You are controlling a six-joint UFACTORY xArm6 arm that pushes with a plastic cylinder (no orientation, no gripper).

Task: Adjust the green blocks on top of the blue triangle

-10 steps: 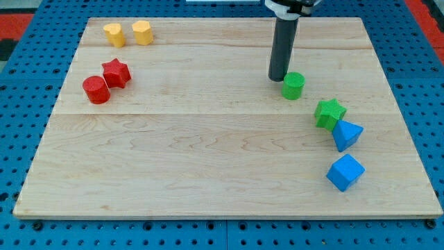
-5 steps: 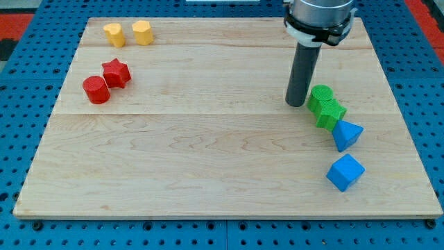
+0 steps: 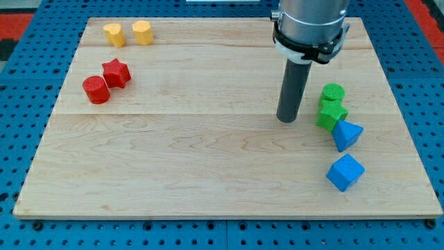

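Note:
A green cylinder (image 3: 333, 93) sits at the view's right, touching a green star (image 3: 331, 114) just below it. The star touches a blue triangle (image 3: 346, 135) at its lower right. My tip (image 3: 286, 119) rests on the board to the left of the green star, a short gap away from both green blocks, touching neither.
A blue cube (image 3: 345, 172) lies below the blue triangle. A red cylinder (image 3: 96, 90) and a red star (image 3: 116, 72) sit at the view's left. Two yellow blocks (image 3: 114, 34) (image 3: 142, 32) sit at the top left. The wooden board (image 3: 208, 153) ends close in front of the blue cube on the right.
The green cylinder was pushed right and down against the green star, then slid to just above it. My tip moved down and has now backed off to the left.

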